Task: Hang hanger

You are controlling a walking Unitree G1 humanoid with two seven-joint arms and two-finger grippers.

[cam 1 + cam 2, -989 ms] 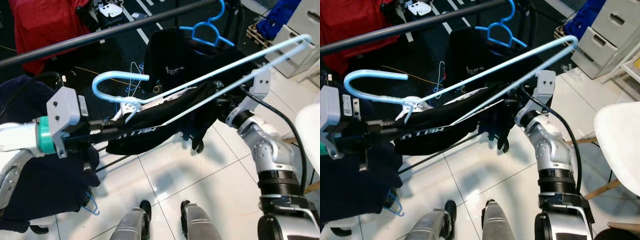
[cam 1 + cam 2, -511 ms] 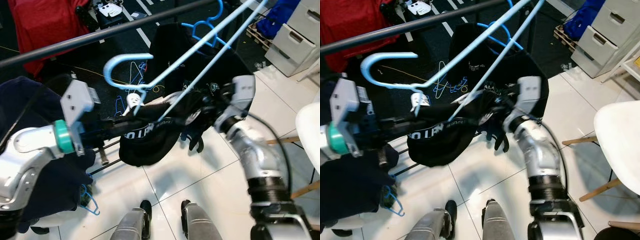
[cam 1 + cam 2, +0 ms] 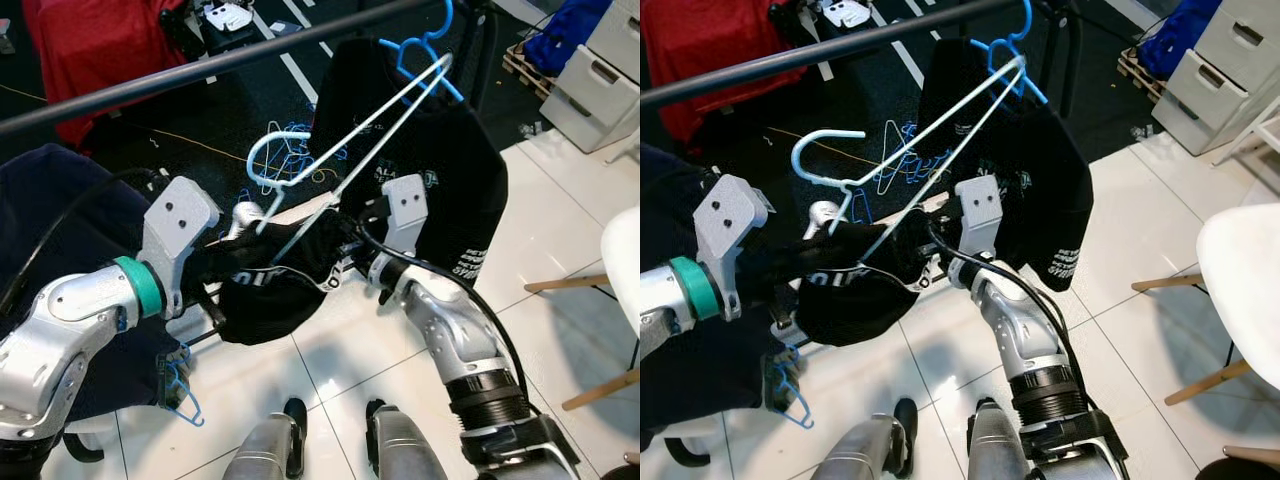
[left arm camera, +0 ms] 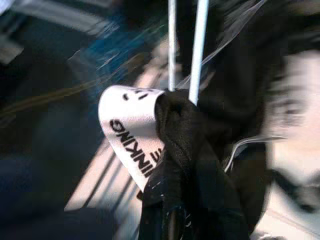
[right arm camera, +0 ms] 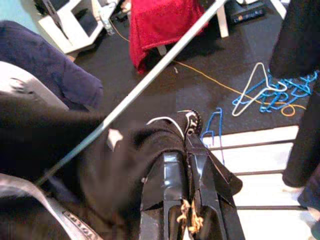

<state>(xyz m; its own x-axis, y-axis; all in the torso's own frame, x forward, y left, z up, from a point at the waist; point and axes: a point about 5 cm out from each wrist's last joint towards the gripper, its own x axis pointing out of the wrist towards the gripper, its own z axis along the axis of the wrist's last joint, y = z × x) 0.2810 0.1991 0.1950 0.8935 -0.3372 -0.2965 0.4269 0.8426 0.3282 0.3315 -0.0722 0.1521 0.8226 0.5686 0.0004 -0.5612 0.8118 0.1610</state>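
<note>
Both grippers are clamped on the black shirt (image 3: 290,270) bunched low on the pale blue hanger (image 3: 340,140): left gripper (image 3: 235,262), right gripper (image 5: 187,195). Hook's short of the rail (image 3: 200,68), so a tilt probably dumps the shirt or misses the bar.

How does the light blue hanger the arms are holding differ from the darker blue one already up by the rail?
The light blue hanger is thin wire, tilted, its hook free below the rail; its black garment is bunched between the left pincer and right pincer. The darker blue hanger looks thicker, sits up at the rail, and its black shirt hangs spread out. Both carry black clothing.
</note>
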